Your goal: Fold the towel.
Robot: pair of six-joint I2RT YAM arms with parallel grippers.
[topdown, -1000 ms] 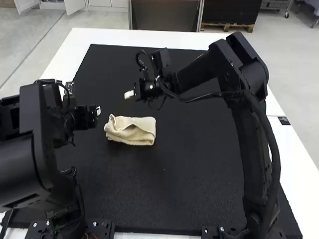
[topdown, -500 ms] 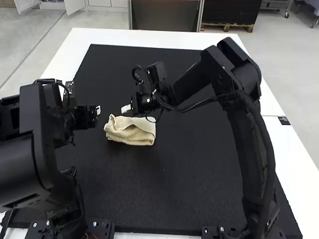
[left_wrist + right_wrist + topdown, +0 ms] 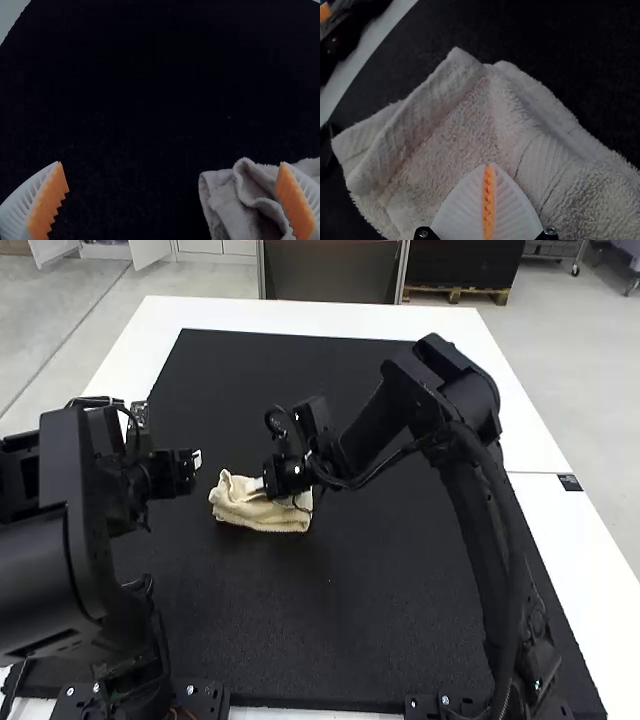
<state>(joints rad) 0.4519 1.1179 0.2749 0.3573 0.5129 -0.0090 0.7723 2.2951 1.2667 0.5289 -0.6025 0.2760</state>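
Note:
The cream towel [image 3: 262,513] lies folded into a small, rumpled bundle on the black mat, its left end crumpled. Over its upper side is my right gripper [image 3: 258,485], tips at the cloth. Seen from the right wrist, the right gripper [image 3: 489,167] has its fingers together above the towel [image 3: 445,135]; whether cloth is pinched is not visible. My left gripper [image 3: 197,460] stands just left of the towel. In the left wrist view the left gripper [image 3: 172,162] is wide apart, one finger overlapping the view of the towel [image 3: 225,195].
The black mat [image 3: 400,570] covers most of the white table [image 3: 560,530]. The right arm reaches across the mat from the right, and the left arm stands close along the mat's left side.
The right gripper has come down and toward the arm bases, from beyond the towel onto its upper side. The left arm and the towel look unchanged.

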